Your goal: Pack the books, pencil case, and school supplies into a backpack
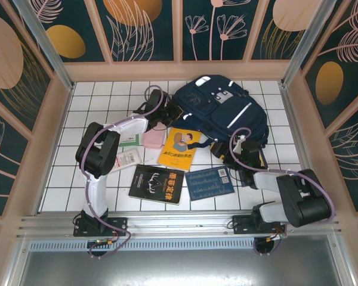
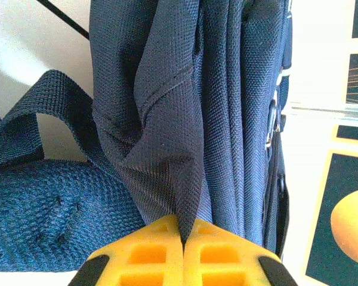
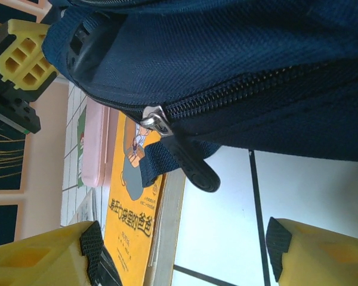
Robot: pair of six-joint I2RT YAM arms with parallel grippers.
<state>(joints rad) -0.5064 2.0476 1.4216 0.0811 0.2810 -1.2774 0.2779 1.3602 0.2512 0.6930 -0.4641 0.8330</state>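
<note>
Yellow left fingers (image 2: 149, 253) clamp on a fold of the navy, white-striped backpack (image 1: 227, 110) lying toward the far edge of the counter (image 1: 95, 101), while right fingers (image 3: 42, 259) stand apart near its zipper pull (image 3: 194, 170), an orange-yellow book (image 1: 179, 149) beside it.

The orange-yellow book (image 1: 178, 149) partly under the backpack (image 1: 227, 110), green book (image 1: 129, 142) partly behind the left arm (image 1: 128, 126)

Bright even light, soft shadows; backpack (image 2: 167, 89) weave sharp, white tiles (image 3: 310, 190) glare.

White tiles and part of the orange-yellow book show between the right gripper's (image 3: 185, 247) spread fingers, the backpack's (image 3: 227, 59) zipper pull (image 3: 191, 167) hanging just ahead.
</note>
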